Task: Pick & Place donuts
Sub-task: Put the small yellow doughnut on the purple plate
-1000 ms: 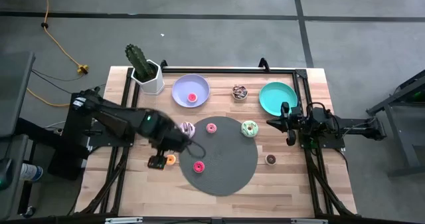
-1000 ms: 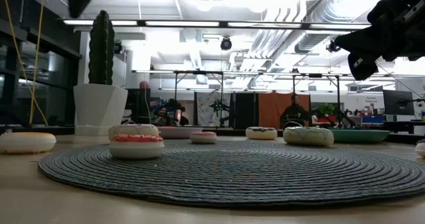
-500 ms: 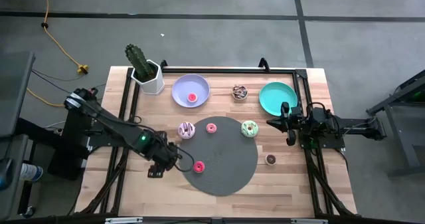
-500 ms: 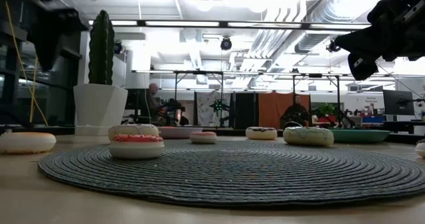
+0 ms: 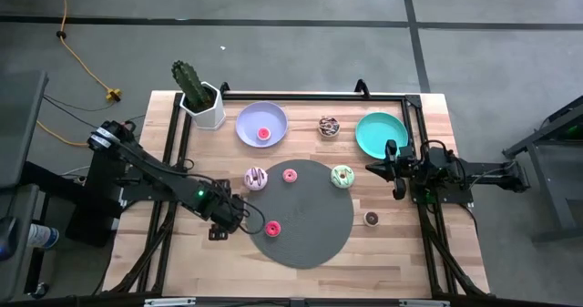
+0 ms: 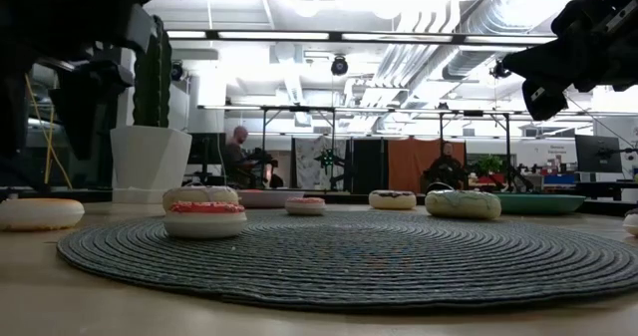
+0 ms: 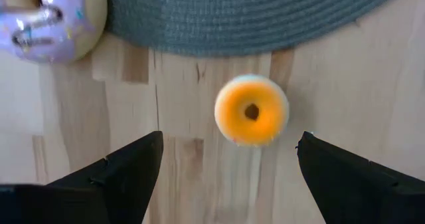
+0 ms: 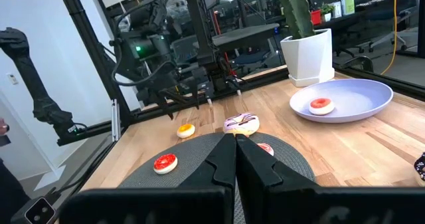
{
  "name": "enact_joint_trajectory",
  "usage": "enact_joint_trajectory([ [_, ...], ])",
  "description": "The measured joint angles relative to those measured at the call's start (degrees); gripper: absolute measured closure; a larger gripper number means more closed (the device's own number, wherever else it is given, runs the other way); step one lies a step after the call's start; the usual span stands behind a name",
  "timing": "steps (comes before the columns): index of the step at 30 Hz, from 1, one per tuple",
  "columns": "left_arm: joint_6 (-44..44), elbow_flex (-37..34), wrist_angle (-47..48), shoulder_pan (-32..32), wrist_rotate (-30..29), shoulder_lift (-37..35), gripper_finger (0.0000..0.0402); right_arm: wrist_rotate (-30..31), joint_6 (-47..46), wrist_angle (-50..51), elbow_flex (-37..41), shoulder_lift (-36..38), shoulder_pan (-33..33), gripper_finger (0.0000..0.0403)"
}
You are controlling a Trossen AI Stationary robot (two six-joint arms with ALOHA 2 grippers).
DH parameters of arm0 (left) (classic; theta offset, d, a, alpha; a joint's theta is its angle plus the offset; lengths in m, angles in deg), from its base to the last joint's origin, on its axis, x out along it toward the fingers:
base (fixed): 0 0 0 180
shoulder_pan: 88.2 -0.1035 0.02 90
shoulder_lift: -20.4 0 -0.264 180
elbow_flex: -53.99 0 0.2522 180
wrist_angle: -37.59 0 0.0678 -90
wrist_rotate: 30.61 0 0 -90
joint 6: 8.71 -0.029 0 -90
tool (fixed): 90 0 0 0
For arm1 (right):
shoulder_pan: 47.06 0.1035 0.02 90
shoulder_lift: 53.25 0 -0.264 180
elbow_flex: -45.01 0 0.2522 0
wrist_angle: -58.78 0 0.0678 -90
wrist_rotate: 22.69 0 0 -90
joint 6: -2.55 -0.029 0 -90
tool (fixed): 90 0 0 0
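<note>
Orange donut (image 7: 252,111): lies flat on the bare wood just off the edge of the dark grey mat (image 5: 305,214), directly below the left gripper (image 7: 229,159) — not touched by either finger.
Left gripper: low over the table's left-front part, fingers spread wide apart with the orange donut showing in the gap between them; nothing held.
White-purple sprinkled donut (image 5: 256,177): at the mat's left rim, near the orange one, partly on the wood.
Red donut (image 5: 271,228): on the mat, just beside the left gripper's arm.
Pink donut (image 5: 291,175): on the mat's far part, near the sprinkled one.
Green donut (image 5: 342,175): at the mat's right far rim.
Donut on plate (image 5: 263,133): a red-pink one resting in the lavender plate (image 5: 248,117).
Chocolate donut (image 5: 372,218): on the wood, right of the mat — close to the right arm.
Sprinkled brown donut (image 5: 329,125): on the wood between the lavender plate and the teal plate (image 5: 381,133).
Right gripper (image 5: 396,171): waits at the table's right side, beside the teal plate, fingers pressed together, holding nothing.
Cactus pot (image 5: 206,106): far-left corner of the table, just beside the lavender plate.
</note>
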Motion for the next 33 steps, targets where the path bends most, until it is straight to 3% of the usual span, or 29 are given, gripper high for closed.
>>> enact_joint_trajectory([
  [13,-5.7,-0.5,-3.1,0.0,1.2,0.4,0.0062,0.0,0.0,0.0,0.0,0.0,0.0,0.0402],
  [22,-5.7,-4.5,-9.7,0.0,2.9,0.5,0.0006,0.0,0.0,0.0,0.0,0.0,0.0,0.0402],
  [33,-7.1,-8.6,-15.3,0.0,1.9,0.5,0.0006,0.0,0.0,0.0,0.0,0.0,0.0,0.0402],
])
